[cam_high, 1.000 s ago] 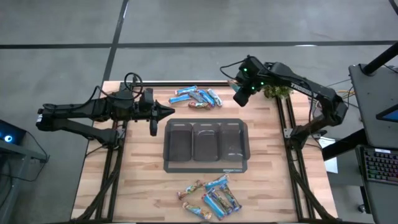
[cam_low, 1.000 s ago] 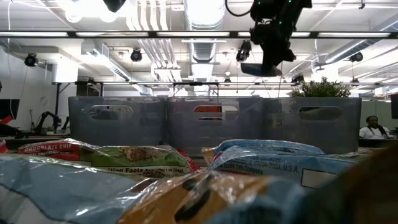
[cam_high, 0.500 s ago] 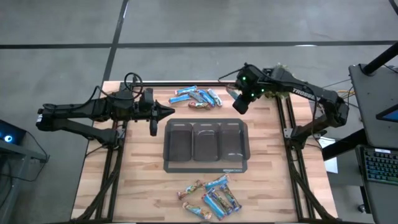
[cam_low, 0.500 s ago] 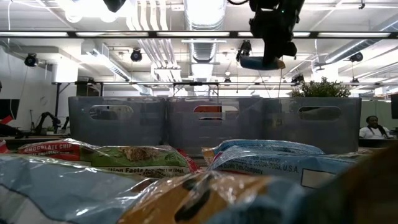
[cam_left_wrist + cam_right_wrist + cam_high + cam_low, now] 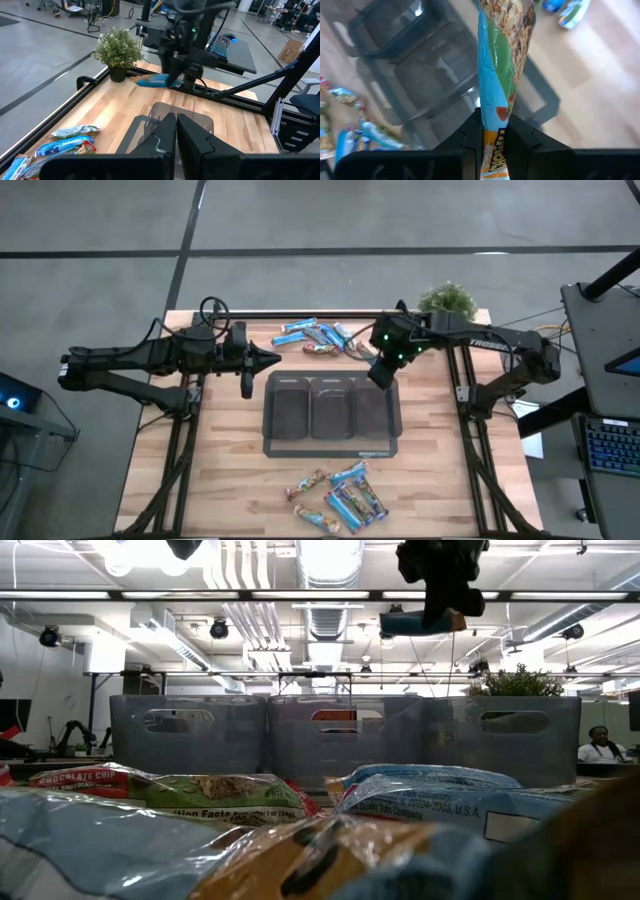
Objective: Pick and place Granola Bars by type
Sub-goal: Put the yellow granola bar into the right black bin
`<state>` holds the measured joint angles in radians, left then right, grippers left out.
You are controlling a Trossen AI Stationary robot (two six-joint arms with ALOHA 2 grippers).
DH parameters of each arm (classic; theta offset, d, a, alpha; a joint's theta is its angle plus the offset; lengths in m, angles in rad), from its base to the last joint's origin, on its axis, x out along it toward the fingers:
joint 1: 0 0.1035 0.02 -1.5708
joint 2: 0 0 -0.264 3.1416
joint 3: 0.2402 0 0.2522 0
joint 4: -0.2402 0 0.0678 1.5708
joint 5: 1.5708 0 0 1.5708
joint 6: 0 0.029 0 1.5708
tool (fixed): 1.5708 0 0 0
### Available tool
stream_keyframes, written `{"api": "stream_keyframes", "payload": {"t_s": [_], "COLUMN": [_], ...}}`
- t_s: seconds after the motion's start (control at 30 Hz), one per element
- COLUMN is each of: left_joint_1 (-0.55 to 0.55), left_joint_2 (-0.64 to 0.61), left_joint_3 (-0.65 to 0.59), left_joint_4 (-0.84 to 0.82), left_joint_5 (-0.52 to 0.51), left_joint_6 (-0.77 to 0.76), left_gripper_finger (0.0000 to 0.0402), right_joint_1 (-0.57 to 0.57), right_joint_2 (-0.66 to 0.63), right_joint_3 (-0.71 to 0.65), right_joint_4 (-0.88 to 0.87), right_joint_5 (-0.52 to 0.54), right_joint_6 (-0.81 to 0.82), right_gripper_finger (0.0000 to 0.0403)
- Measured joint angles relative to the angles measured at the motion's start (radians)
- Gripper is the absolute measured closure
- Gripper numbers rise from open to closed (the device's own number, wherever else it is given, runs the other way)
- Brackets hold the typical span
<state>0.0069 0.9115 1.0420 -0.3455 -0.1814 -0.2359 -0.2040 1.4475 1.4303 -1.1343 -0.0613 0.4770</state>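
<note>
My right gripper [image 5: 381,372] hangs above the far right part of the grey three-compartment tray [image 5: 330,448], shut on a light blue granola bar [image 5: 502,60]. The low view shows that bar [image 5: 420,622] high in the air, above the tray's walls [image 5: 230,735]. One heap of bars [image 5: 315,335] lies on the table by the far edge, another heap [image 5: 340,498] by the near edge. My left gripper [image 5: 270,360] waits shut, left of the tray's far left corner. My right gripper [image 5: 494,131] pinches the light blue bar between its two fingers at one end, the orange-printed end [image 5: 495,117]. The rest of the bar sticks out past the fingertips. It is lifted clear of tray and table and lies about level in the low view.
A small potted plant [image 5: 445,300] stands at the table's far right corner. The tray's three compartments [image 5: 420,75] hold nothing that I can see. Bare wood lies left and right of the tray. Bars of the near heap [image 5: 200,795] fill the low view's foreground.
My right gripper has carried the bar from near the table's far edge, left of the plant, toward the table's near and left side, and now hangs over the tray's right part. The plant shows uncovered now.
</note>
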Motion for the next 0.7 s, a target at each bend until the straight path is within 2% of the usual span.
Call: {"api": "stream_keyframes", "payload": {"t_s": [0.47, 0.7], "left_joint_1": [0.000, 0.000], "left_joint_2": [0.000, 0.000], "left_joint_3": [0.000, 0.000], "left_joint_4": [-0.001, -0.002], "left_joint_5": [0.000, 0.000], "left_joint_6": [0.000, 0.001], "left_gripper_finger": [0.0402, 0.0402], "right_joint_1": [0.198, 0.275], "right_joint_2": [-0.001, -0.001], "right_joint_3": [0.000, -0.018], "right_joint_4": [0.000, 0.002], "right_joint_5": [0.013, 0.090], "right_joint_6": [0.344, 0.542], "right_gripper_finger": [0.0355, 0.0355]}}
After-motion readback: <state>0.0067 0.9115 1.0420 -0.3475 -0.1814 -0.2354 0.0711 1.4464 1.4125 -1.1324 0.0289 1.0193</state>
